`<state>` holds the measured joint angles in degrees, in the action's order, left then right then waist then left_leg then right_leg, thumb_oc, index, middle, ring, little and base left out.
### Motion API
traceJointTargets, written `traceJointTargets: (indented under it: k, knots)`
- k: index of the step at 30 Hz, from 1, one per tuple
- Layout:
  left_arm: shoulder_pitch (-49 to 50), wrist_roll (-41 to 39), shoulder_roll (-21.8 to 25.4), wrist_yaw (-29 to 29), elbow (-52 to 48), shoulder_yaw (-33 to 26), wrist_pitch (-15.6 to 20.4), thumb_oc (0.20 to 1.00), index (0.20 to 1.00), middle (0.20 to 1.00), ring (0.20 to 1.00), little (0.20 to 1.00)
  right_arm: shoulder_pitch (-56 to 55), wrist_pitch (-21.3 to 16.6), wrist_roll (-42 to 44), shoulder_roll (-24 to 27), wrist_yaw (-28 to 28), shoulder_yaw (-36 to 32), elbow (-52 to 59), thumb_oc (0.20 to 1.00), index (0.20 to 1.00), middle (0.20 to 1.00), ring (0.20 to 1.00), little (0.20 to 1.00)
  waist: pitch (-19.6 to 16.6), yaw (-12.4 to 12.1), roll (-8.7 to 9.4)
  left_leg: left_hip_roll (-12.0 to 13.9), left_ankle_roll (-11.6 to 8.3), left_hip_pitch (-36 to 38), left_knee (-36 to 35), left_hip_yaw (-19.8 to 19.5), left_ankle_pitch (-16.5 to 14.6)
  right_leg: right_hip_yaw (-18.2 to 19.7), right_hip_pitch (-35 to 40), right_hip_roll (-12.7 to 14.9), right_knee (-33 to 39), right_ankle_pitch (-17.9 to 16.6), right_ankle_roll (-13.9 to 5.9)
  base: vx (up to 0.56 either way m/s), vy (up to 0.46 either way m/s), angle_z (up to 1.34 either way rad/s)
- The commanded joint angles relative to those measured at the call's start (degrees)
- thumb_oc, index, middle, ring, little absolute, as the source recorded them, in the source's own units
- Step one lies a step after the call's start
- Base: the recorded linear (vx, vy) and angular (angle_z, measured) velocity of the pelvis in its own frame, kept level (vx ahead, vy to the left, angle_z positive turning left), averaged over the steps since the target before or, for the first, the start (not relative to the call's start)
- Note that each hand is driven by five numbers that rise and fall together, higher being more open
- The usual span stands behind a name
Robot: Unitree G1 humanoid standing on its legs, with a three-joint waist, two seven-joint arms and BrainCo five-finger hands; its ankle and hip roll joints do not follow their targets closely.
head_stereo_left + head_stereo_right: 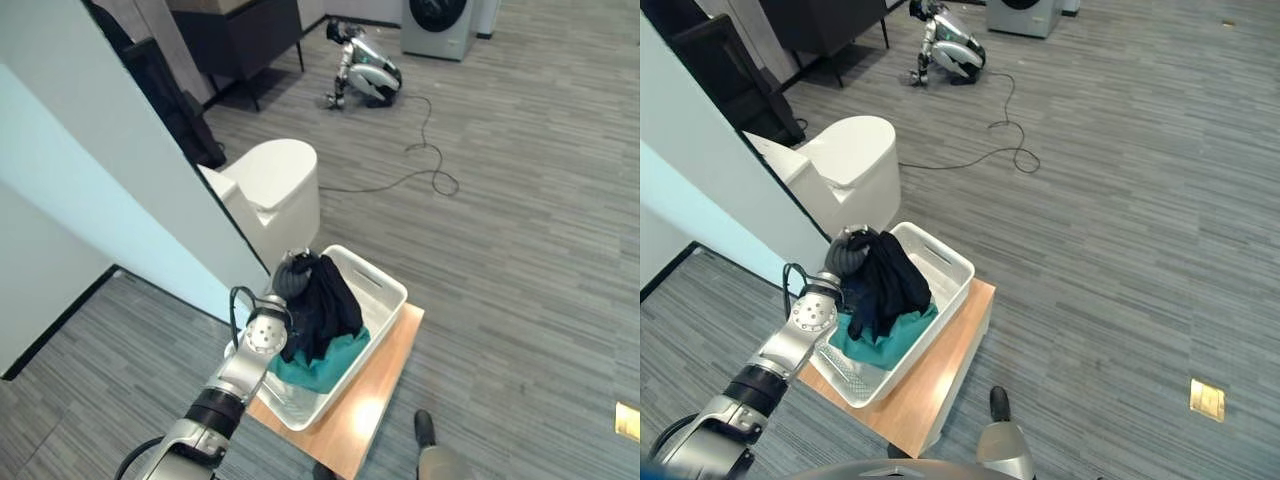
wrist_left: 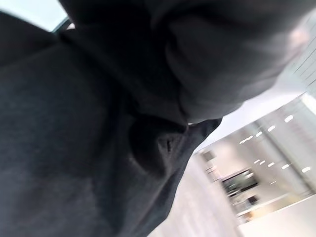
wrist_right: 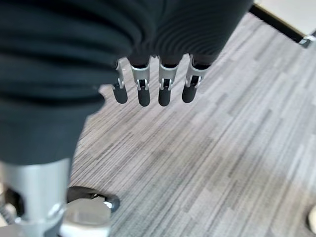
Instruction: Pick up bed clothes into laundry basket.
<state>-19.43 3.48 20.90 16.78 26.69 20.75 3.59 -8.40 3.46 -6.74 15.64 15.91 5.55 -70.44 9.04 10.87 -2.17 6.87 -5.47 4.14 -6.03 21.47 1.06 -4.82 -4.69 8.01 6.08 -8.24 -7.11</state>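
Black cloth (image 1: 322,305) under left hand (image 1: 293,275).

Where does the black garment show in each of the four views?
Left eye view: black garment draped from the left hand over the white basket.
Right eye view: lower left of centre.
Left wrist view: dark cloth close up.
Right wrist view: not in it.
Shared landmark: white basket.

No text, label or number can be read anywhere (none legible).
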Motion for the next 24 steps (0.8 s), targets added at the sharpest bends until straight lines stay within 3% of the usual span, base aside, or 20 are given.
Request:
traceJointTargets:
  k: [1,2,3,4,8,12,13,14,15,16,19,22,23,24]
  knots:
    - [-7.5,1.0,0.8,1.2,0.5,-0.2,1.8,0.200,0.200,0.200,0.200,0.200,2.9,0.5,1.5,0.4,0.9,1.4,-3.0,1.000,1.000,1.000,1.000,1.000,1.5,0.6,2.49,2.0,-0.93,0.0,1.0,0.2,-6.9,-2.7,4.3,4.7,-1.1,6.6,-4.71,-0.02,0.003,-0.11]
    - [-6.6,0.5,-0.4,0.6,1.5,0.2,1.9,0.200,0.200,0.200,0.200,0.200,3.9,0.4,1.8,0.9,0.7,1.7,-3.1,1.000,1.000,1.000,1.000,1.000,1.6,0.4,2.59,2.0,-0.90,0.1,1.0,0.3,-6.9,-2.7,4.4,4.8,-1.1,6.6,-4.72,-0.01,0.012,-0.05]
    - [-6.0,-0.1,-0.8,0.0,1.3,0.2,2.0,0.272,0.272,0.272,0.272,0.272,4.1,0.4,1.7,1.1,0.6,1.8,-3.0,1.000,1.000,1.000,1.000,1.000,1.7,0.3,2.63,2.0,-0.90,0.2,1.0,0.4,-6.9,-2.6,4.5,4.8,-1.1,6.6,-4.74,0.00,0.000,0.00]
    - [-5.4,-0.5,-1.0,-0.2,1.2,0.1,2.0,1.000,1.000,1.000,1.000,1.000,4.3,0.4,1.6,1.4,0.5,1.8,-2.9,1.000,1.000,1.000,1.000,1.000,1.8,0.2,2.67,2.0,-0.88,0.4,1.0,0.5,-6.9,-2.7,4.6,4.8,-1.1,6.6,-4.73,0.00,0.000,0.00]
    - [-3.2,-1.1,-0.6,-1.8,-1.0,-0.3,2.2,1.000,1.000,1.000,1.000,1.000,5.4,-0.1,1.7,2.5,0.4,1.5,-1.2,1.000,1.000,1.000,1.000,1.000,1.9,-0.3,2.93,2.0,-0.83,1.0,1.0,0.5,-7.0,-2.9,5.3,4.8,-1.1,6.7,-4.73,0.00,0.009,0.00]
    - [0.1,-6.0,1.6,-3.2,-7.6,-4.5,2.4,1.000,1.000,1.000,1.000,1.000,6.3,-2.3,3.9,8.0,1.8,-3.1,16.8,1.000,1.000,1.000,1.000,1.000,1.9,-0.8,3.80,1.8,-0.41,2.0,1.0,0.0,-8.0,-2.5,5.9,5.1,-1.1,6.6,-5.22,-0.01,0.031,-0.02]
    - [0.1,-6.0,1.6,-3.2,-7.7,-4.6,2.4,1.000,1.000,1.000,1.000,1.000,6.2,-2.2,3.8,8.0,1.8,-3.1,17.0,1.000,1.000,1.000,1.000,1.000,1.8,-0.8,3.83,1.8,-0.44,1.8,1.0,0.1,-7.7,-2.5,5.7,5.1,-1.1,6.4,-5.10,-0.03,0.012,0.01]
    - [1.4,-8.6,2.2,-3.6,-9.9,-5.8,2.9,1.000,1.000,1.000,1.000,1.000,6.2,-2.3,3.2,9.6,2.1,-4.0,22.4,1.000,1.000,1.000,1.000,1.000,1.7,-0.9,3.97,1.7,-0.28,1.7,1.0,0.1,-7.8,-2.3,5.5,5.1,-1.1,6.2,-5.19,-0.02,0.043,0.03]
    - [3.8,-14.4,2.9,-4.8,-14.1,-8.4,4.5,1.000,1.000,1.000,1.000,1.000,5.1,-3.2,1.0,12.8,3.3,-7.0,34.6,1.000,1.000,1.000,1.000,1.000,1.7,-1.1,4.12,1.4,-0.01,2.2,1.0,0.1,-8.6,-2.4,5.9,5.2,-1.1,6.3,-5.52,-0.02,0.042,0.02]
    - [4.0,-14.4,3.0,-4.8,-14.2,-8.5,4.5,1.000,1.000,1.000,1.000,1.000,4.8,-3.0,1.0,12.7,3.3,-7.1,35.0,1.000,1.000,1.000,1.000,1.000,1.6,-1.2,4.15,1.4,-0.04,1.9,1.0,0.1,-8.2,-2.4,5.6,5.1,-1.1,6.1,-5.39,-0.01,0.044,0.00]
    - [9.0,-23.4,3.4,-4.9,-22.5,-13.7,7.3,1.000,1.000,1.000,1.000,1.000,-2.5,-6.7,-3.7,9.5,5.0,-10.6,55.2,1.000,1.000,1.000,1.000,1.000,1.9,-0.8,4.13,1.3,0.31,2.8,1.0,-0.7,-9.1,-2.8,6.8,4.9,-2.3,6.2,-4.76,-0.01,0.018,0.01]
    - [12.5,-27.6,3.0,-4.3,-29.1,-17.5,9.4,1.000,1.000,1.000,1.000,1.000,-4.2,-9.0,-6.1,7.3,4.3,-10.4,67.3,1.000,1.000,1.000,1.000,1.000,3.0,-1.2,3.67,2.2,0.49,2.0,1.0,-1.2,-8.0,-2.4,3.3,4.2,-9.8,8.4,-4.20,-0.12,-0.007,0.07]
    - [14.2,-29.0,2.4,-4.3,-31.8,-18.9,10.4,1.000,1.000,1.000,1.000,1.000,-4.4,-9.9,-7.3,6.8,4.2,-10.1,70.8,1.000,1.000,1.000,1.000,1.000,3.6,-1.5,3.25,2.4,0.77,1.4,1.0,-1.6,-7.6,-1.3,2.4,3.5,-12.7,9.9,-4.25,-0.18,0.006,0.03]
    - [17.3,-30.9,1.4,-4.7,-35.7,-20.4,11.7,1.000,1.000,1.000,1.000,1.000,-4.5,-11.2,-9.1,6.4,3.5,-9.6,76.2,1.000,1.000,1.000,1.000,1.000,3.9,-1.7,2.66,2.4,1.29,-0.3,1.0,-2.5,-6.8,2.8,2.1,1.7,-17.0,12.2,-4.08,-0.17,0.010,0.06]
